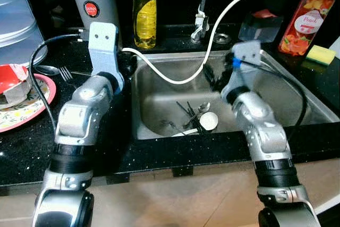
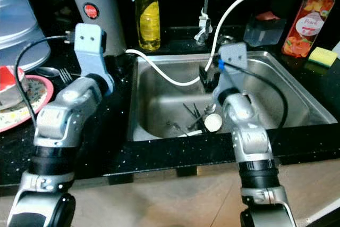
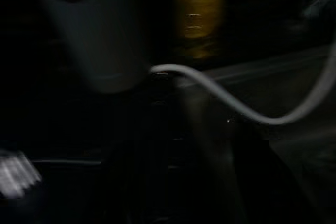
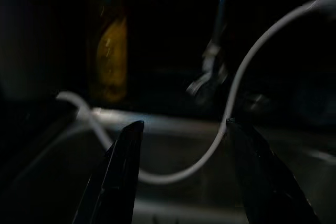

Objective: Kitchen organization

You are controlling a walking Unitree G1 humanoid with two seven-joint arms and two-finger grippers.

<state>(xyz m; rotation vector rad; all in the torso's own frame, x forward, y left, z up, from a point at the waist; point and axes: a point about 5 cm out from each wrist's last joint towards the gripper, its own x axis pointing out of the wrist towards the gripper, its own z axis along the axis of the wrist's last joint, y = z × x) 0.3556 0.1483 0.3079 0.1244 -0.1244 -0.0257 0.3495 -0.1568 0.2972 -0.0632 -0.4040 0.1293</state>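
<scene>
1. Sink work is my guess at the step: cutlery and a small white cup lie at the bottom of the basin, at about 6 o'clock from the tap.
2. My right gripper hangs over the basin with its fingers spread wide and holding nothing; a white hose sags across the sink ahead of them.
3. My left gripper is over the black tabletop at the sink's 9 o'clock edge, close to a grey jug. Its wrist view is too dark, so I cannot tell whether those fingers are spread or pressed together.
4. To do this well I would dip the right fingers under the hose, not through it (it looks easy to snag), and come down on the cup from above, taking its rim between the fingers.
5. The cutlery is crossed in a loose heap just beside the cup, so I would lift slowly to avoid dragging a piece along.
6. A yellow bottle stands at the sink's 11 o'clock, and a plate with a fork near it lies further out at 9 o'clock, well apart from the basin; I should keep my left elbow clear of them.
</scene>
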